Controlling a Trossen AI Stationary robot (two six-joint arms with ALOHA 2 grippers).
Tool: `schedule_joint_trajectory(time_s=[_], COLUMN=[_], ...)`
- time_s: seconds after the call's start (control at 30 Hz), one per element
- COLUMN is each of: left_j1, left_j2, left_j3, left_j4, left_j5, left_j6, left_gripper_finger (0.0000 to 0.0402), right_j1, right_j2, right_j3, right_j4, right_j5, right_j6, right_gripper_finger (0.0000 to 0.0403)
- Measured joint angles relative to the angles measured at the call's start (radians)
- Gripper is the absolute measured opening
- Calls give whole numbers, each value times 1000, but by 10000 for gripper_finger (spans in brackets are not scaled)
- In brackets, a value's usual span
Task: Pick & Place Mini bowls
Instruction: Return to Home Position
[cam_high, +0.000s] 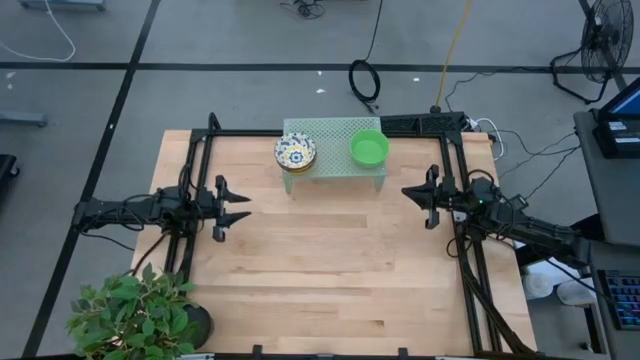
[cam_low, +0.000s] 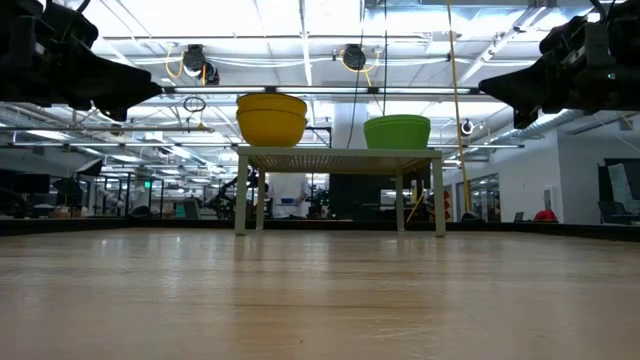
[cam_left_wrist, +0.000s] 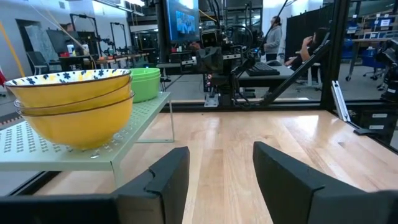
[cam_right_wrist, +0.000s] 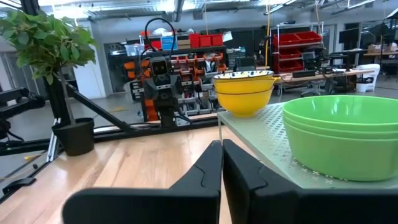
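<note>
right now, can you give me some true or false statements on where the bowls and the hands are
1. The green bowls and the floral bowls sit on the mesh rack. True.
2. The green bowls are nested inside the floral bowls. False: they form two separate stacks, side by side and apart.
3. The left hand is open and empty. True.
4. The right hand grips a green bowl. False: it is shut on nothing, off to the side of the mesh rack.
</note>
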Motion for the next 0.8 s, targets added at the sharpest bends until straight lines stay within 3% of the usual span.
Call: schedule_joint_trajectory(time_s=[0.43, 0.8], left_j1=[0, 0], left_j2=[0, 0], left_j3=[0, 0], left_j4=[0, 0], left_j5=[0, 0], left_j6=[0, 0], left_gripper_finger=[209, 193], right_j1=[0, 0], right_j2=[0, 0], right_j3=[0, -1], right_j4=[0, 0], right_j5=[0, 0], right_j6=[0, 0], right_gripper_finger=[0, 0])
